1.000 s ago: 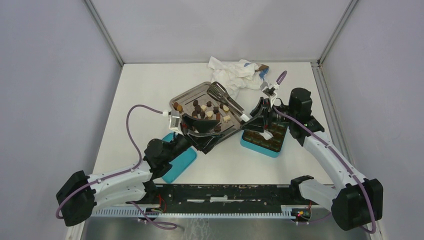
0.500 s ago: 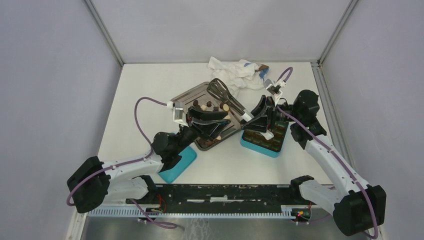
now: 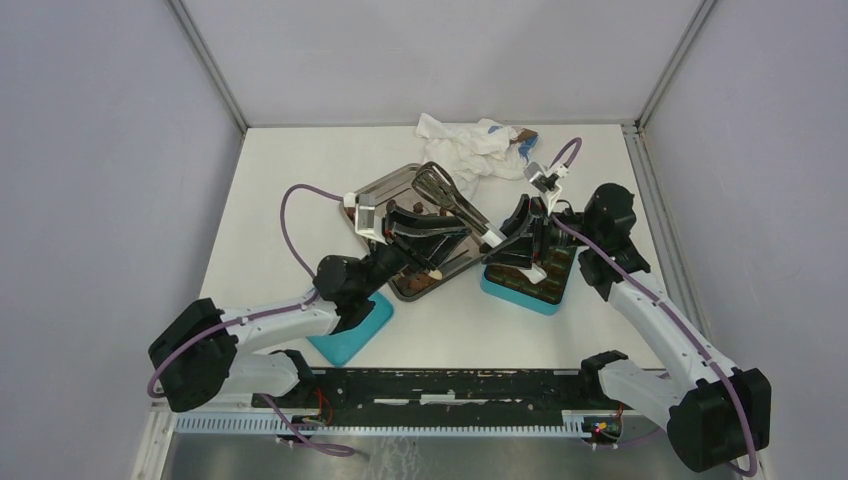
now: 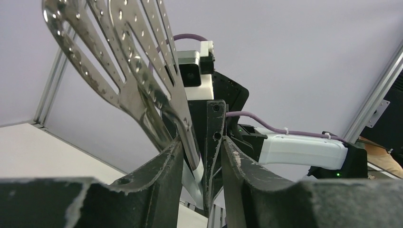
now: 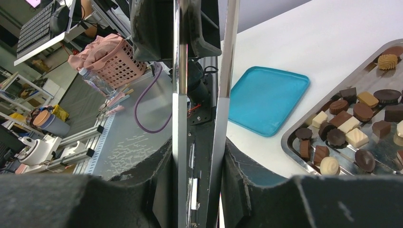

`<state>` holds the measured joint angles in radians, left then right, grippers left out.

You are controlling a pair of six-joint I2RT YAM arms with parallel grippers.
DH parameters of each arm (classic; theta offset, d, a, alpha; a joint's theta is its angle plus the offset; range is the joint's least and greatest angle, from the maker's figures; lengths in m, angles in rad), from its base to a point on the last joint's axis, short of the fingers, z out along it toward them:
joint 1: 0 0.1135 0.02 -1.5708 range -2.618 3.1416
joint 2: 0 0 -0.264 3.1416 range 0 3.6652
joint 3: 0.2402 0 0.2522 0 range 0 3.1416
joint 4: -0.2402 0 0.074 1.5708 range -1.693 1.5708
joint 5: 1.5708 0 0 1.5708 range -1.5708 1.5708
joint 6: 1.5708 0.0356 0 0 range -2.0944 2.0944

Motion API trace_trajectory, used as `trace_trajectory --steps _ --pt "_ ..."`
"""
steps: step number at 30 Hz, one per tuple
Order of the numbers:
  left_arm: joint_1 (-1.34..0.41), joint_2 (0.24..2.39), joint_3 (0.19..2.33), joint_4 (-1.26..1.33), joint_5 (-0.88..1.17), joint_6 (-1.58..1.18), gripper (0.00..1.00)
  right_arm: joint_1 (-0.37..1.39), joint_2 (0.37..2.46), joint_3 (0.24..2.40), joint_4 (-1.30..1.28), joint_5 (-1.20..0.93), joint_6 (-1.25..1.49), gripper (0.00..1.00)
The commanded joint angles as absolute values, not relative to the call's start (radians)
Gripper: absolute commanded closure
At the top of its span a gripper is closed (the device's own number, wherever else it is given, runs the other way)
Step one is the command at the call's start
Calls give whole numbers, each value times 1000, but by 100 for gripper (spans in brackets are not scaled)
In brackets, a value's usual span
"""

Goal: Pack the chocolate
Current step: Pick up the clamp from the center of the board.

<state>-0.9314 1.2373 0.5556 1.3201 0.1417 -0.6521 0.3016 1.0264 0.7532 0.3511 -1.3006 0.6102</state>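
My right gripper (image 5: 197, 161) pinches the tongs (image 5: 177, 71) by both handles. My left gripper (image 4: 202, 161) is near the tongs' neck, with nothing between its fingers. Chocolate (image 5: 351, 124) lies on the steel tray (image 3: 395, 185).

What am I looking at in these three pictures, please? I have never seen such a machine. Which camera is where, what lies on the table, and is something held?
This is a robot with two arms fixed at the near edge of a table. One picture looks down from above. The other two come from a small camera on each wrist, so each shows its own pincer's dark fingers at the bottom.

On the table are a metal tray with small chocolates, a teal box with dark pieces inside, a flat teal lid and a crumpled white cloth.

The right pincer is shut on metal tongs. The tongs are just beyond the fingertips of the left pincer; it does not grip them.
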Motion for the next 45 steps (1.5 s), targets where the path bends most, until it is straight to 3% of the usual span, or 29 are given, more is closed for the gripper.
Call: trace_trajectory --steps 1,3,7,11,13,20,28,31,36,40,45 --pt "-929 1251 616 1389 162 -682 60 311 1001 746 421 -1304 620 61" --pt "-929 1259 629 1382 165 -683 61 313 999 744 421 -1304 621 61" --pt "-929 1275 648 1368 166 -681 73 316 995 741 422 -1305 621 61" --pt "-928 1284 661 1351 179 -673 95 317 990 735 424 -1307 619 60" --pt "-929 1280 659 1359 181 -669 98 319 987 733 420 -1307 608 56" --pt "-927 1253 639 1318 137 -679 98 319 992 780 221 -1293 401 41" --pt "-928 1255 623 1326 136 -684 98 325 1009 804 230 -1302 432 40" --pt "-928 1251 613 1328 126 -681 98 328 1005 800 247 -1303 451 45" --pt "-922 1255 601 1335 120 -685 98 328 1002 784 281 -1300 489 64" --pt "-919 1257 595 1338 116 -686 98 328 996 769 325 -1304 526 69" --pt "-916 1242 585 1322 101 -691 71 327 992 751 368 -1302 564 72"
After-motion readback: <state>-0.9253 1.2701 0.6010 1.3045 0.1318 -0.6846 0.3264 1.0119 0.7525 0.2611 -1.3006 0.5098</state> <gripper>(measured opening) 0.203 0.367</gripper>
